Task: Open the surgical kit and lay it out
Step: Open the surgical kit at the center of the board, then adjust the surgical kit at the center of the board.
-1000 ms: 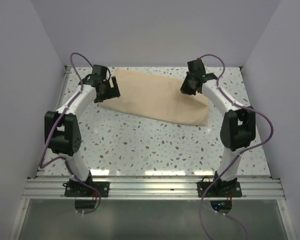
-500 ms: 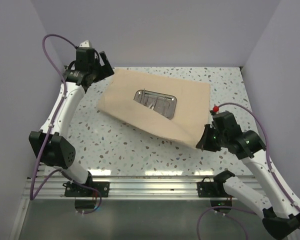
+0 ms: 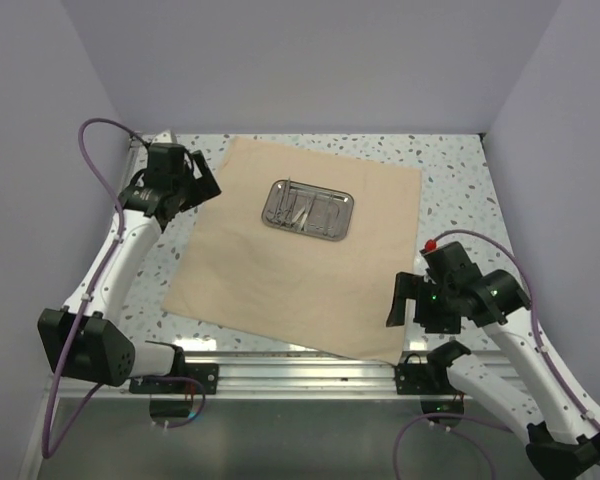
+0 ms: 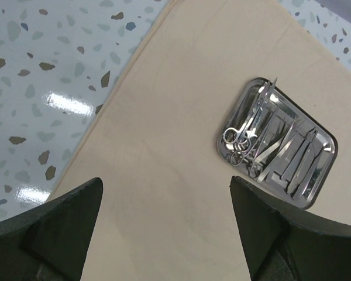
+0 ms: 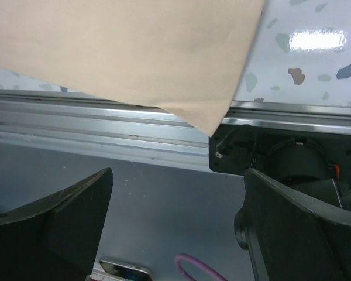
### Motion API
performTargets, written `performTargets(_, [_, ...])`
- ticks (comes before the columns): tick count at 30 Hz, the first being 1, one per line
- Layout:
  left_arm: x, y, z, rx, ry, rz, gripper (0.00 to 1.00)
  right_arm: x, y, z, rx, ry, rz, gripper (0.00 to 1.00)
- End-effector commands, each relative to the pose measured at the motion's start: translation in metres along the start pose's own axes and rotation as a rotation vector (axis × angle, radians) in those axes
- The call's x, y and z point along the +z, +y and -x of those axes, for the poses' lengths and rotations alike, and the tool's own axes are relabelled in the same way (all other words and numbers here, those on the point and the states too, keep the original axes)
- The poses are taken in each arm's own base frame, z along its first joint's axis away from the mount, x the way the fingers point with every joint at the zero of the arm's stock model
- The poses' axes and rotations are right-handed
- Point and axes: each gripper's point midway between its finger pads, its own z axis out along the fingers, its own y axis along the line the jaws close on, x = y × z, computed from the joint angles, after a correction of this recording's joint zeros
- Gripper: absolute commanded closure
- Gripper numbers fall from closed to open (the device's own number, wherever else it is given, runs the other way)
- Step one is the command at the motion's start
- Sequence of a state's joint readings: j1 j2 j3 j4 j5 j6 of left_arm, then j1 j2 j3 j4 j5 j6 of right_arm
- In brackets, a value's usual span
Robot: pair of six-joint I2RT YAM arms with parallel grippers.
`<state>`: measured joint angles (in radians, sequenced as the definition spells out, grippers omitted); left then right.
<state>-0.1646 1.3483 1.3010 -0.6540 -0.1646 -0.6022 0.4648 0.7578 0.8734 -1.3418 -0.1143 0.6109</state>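
Item 1: cloth wrap point(image 3: 300, 270). Tan sheet, opened flat and slightly skewed on the worktop point(image 3: 460, 170). Its 5 o'clock corner overhangs the front rail point(image 5: 105, 126). It serves as the field on which the kit gets laid out.

Item 2: steel tray point(image 3: 308, 210). Sits on the sheet toward 12 o'clock of its middle, level and uncovered, so the contents can be reached from above.

Item 3: instruments point(image 4: 263, 146). Scissors, forceps and similar silver pieces, all bunched inside the tray; the count is not readable. Judged not yet laid out.

Item 4: left end effector point(image 3: 192, 188). At the sheet's 10 o'clock edge, jaws spread wide and holding nothing. Its camera faces the tray, so it is probably placed to reach in.

Item 5: right end effector point(image 3: 412, 305). Beside the 5 o'clock corner, jaws spread wide and empty. The corner lies free beneath it.
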Motion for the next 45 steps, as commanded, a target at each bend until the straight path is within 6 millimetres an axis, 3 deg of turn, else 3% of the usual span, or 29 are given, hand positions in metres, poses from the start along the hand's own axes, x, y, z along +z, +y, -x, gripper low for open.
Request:
performTargets(1, [-0.003,0.01,-0.002,-0.005,-0.037,0.007,0.06,-0.027,0.011,0.018,0.015,-0.079,0.019,0.02])
performTargets(7, [0.02,0.017,-0.002,0.109,-0.027,0.041,0.02,-0.016,0.062,0.09,0.053,-0.164,0.09,0.02])
performTargets(9, [0.042,0.022,0.002,0.121,-0.005,0.041,0.02,0.001,0.067,0.119,0.058,-0.169,0.027,0.02])
performTargets(11, [0.065,0.03,0.004,0.094,0.041,0.028,0.03,0.001,0.071,0.152,0.071,-0.213,-0.004,0.01])
performTargets(12, [0.073,0.033,0.004,0.092,0.05,0.026,0.03,0.016,0.066,0.165,0.089,-0.192,-0.056,0.01])
performTargets(13, [0.08,0.036,0.004,0.086,0.058,0.026,0.04,0.012,0.069,0.182,0.102,-0.215,-0.052,0.02])
performTargets(15, [0.101,0.043,0.006,0.071,0.074,0.026,0.04,0.013,0.06,0.213,0.162,-0.242,-0.059,0.02])
performTargets(16, [0.107,0.041,0.005,0.075,0.084,0.017,0.05,0.023,0.052,0.224,0.19,-0.224,-0.086,0.01])
performTargets(17, [0.122,0.051,0.008,0.065,0.095,0.036,0.05,0.025,0.035,0.237,0.245,-0.227,-0.114,0.02])
performTargets(21, [0.158,0.056,0.002,0.059,0.134,0.05,0.07,0.038,-0.013,0.281,0.354,-0.283,-0.248,0.02])
performTargets(26, [0.194,0.051,-0.015,0.051,0.204,0.007,0.08,0.07,-0.054,0.31,0.423,-0.276,-0.382,0.02])
performTargets(34, [0.221,0.052,-0.019,0.055,0.239,0.018,0.18,0.132,-0.073,0.348,0.436,-0.286,-0.37,0.04])
performTargets(36, [0.223,0.053,-0.029,0.035,0.273,0.025,0.25,0.142,-0.074,0.36,0.423,-0.276,-0.36,0.05])
performTargets(38, [0.222,0.058,-0.04,0.02,0.314,0.043,0.34,0.167,-0.079,0.358,0.411,-0.221,-0.365,0.09])
performTargets(39, [0.222,0.058,-0.043,0.016,0.322,0.042,0.43,0.171,-0.075,0.364,0.407,-0.219,-0.342,0.18])
performTargets(41, [0.221,0.062,-0.056,0.008,0.355,0.047,0.53,0.193,-0.074,0.367,0.413,-0.191,-0.32,0.3])
performTargets(42, [0.22,0.063,-0.061,0.004,0.37,0.048,0.66,0.195,-0.068,0.376,0.416,-0.198,-0.287,0.4])
performTargets(43, [0.219,0.063,-0.07,-0.003,0.394,0.039,0.72,0.211,-0.07,0.373,0.423,-0.166,-0.288,0.45])
performTargets(44, [0.218,0.062,-0.074,-0.012,0.401,0.033,0.79,0.215,-0.07,0.374,0.425,-0.153,-0.288,0.55])
performTargets(45, [0.218,0.062,-0.077,-0.019,0.408,0.03,0.96,0.216,-0.066,0.386,0.423,-0.171,-0.272,0.61])
